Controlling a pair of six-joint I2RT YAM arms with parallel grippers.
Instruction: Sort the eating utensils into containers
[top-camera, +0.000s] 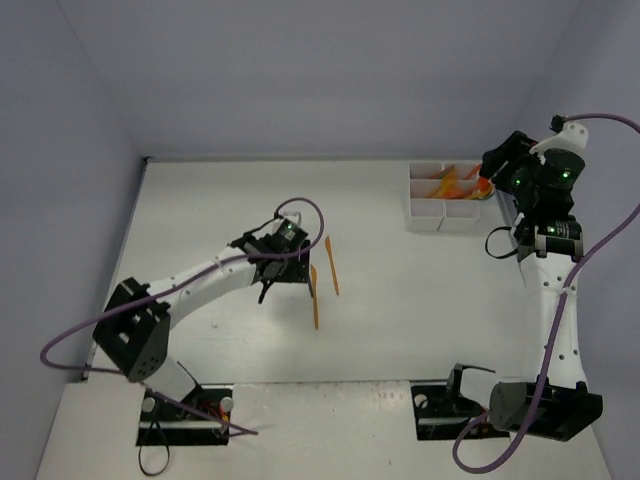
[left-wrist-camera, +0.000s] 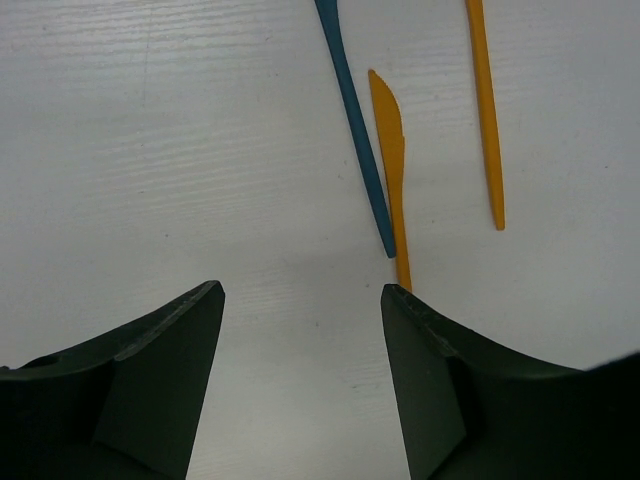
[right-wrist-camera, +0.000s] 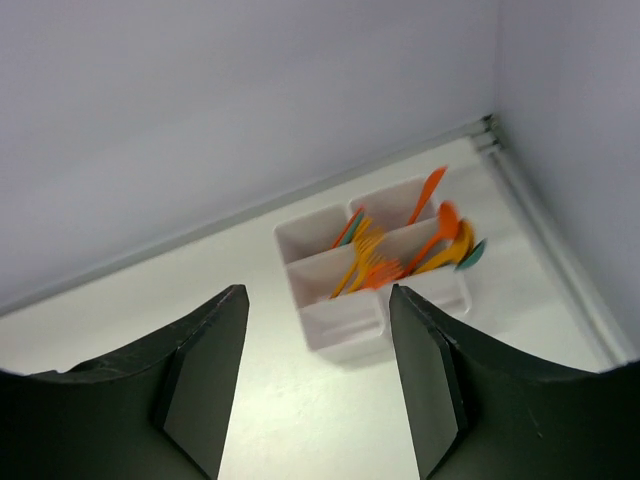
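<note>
The left arm reaches out over the middle of the white surface (top-camera: 200, 210). Its left pincer (left-wrist-camera: 302, 295) hangs low, released, with nothing between the two dark fingers. It faces the loose utensils, probably to line up on one before closing.

Just right of that pincer, three pieces still lie flat on the surface. A teal utensil (left-wrist-camera: 355, 120) shows only its handle, so I cannot tell what kind it is. It runs slantwise, and its end lies against an orange knife (left-wrist-camera: 392, 150). The knife's handle tip reaches nearly to the pincer's right finger, so it looks like the easiest piece to take. A second orange utensil (left-wrist-camera: 485, 110), also seen only as a handle, lies apart further right. Because the teal piece and the knife touch, a careless pinch could drag both.

At the far right, near the back wall, sits the white tray (right-wrist-camera: 340, 325). Most of the set already stands slanted in its compartments: orange forks (right-wrist-camera: 365, 265) bunched in the middle, an orange spoon (right-wrist-camera: 445, 222), and a teal spoon (right-wrist-camera: 472, 253) leaning over the right rim. The nearest compartment in the wrist view looks bare.

The right pincer (right-wrist-camera: 318, 292) hovers beside the tray, released and gripping nothing, well clear of the walls. It is well placed for swinging off toward the loose ones.
</note>
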